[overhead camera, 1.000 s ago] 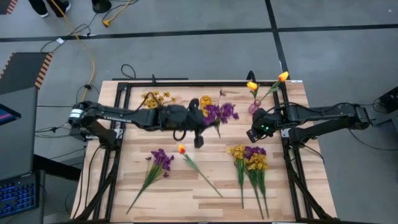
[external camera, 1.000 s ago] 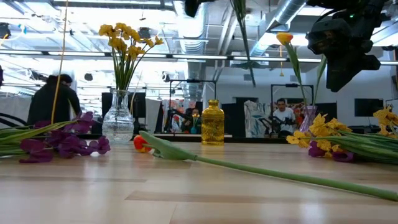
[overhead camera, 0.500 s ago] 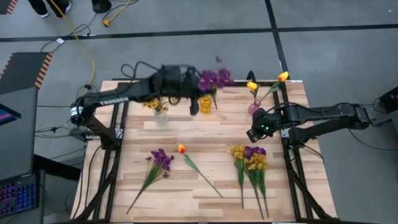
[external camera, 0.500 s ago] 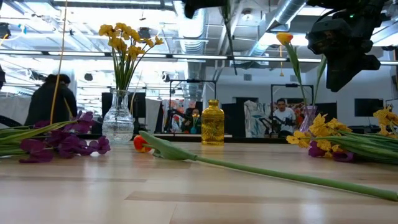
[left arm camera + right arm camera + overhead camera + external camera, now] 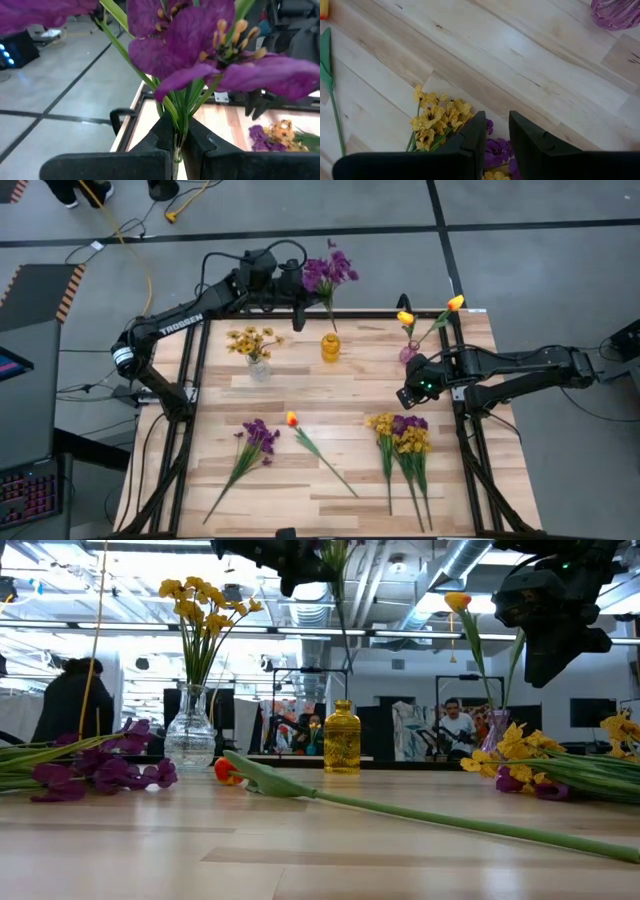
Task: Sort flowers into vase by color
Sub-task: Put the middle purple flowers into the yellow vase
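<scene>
On the wooden table (image 5: 340, 395), loose flowers (image 5: 402, 435), left jaws clamping purple bunch (image 5: 328, 270), right jaws parted.

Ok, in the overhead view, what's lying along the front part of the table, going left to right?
Purple bunch → single tulip, its stem running right → mixed yellow and purple pile. All three lie flat on the table, apart from one another.
</scene>
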Available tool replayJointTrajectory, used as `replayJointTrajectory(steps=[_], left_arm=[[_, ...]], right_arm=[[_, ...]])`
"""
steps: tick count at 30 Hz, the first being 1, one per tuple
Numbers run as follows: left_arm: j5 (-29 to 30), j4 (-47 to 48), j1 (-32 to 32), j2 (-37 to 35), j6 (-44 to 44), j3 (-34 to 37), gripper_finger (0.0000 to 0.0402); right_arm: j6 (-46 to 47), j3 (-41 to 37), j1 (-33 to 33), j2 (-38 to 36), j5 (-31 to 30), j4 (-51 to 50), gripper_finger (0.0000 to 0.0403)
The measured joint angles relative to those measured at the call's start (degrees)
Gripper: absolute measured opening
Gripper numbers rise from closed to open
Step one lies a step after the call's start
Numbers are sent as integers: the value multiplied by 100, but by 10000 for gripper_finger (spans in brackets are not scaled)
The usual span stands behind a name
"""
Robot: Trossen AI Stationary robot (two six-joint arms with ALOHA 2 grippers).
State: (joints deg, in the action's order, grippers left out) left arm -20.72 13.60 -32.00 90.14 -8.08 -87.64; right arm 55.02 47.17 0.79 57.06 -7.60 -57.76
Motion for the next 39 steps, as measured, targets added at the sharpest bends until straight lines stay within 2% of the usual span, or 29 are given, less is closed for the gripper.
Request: replayJointTrajectory(steps=[9, 13, 34, 39], left_arm=[[-131, -80, 4, 288, -223, 163, 2], [43, -72, -1, 294, -365, 171, 2], [54, 152, -20, 283, -327, 171, 2], [369, 153, -16, 281, -327, 169, 3]], right_arm=[[1, 1, 1, 0, 1, 7, 113], [2, 1, 1, 0, 1, 7, 113], [2, 1, 1, 0, 2, 7, 113], [0, 1, 1, 0, 2, 7, 113]])
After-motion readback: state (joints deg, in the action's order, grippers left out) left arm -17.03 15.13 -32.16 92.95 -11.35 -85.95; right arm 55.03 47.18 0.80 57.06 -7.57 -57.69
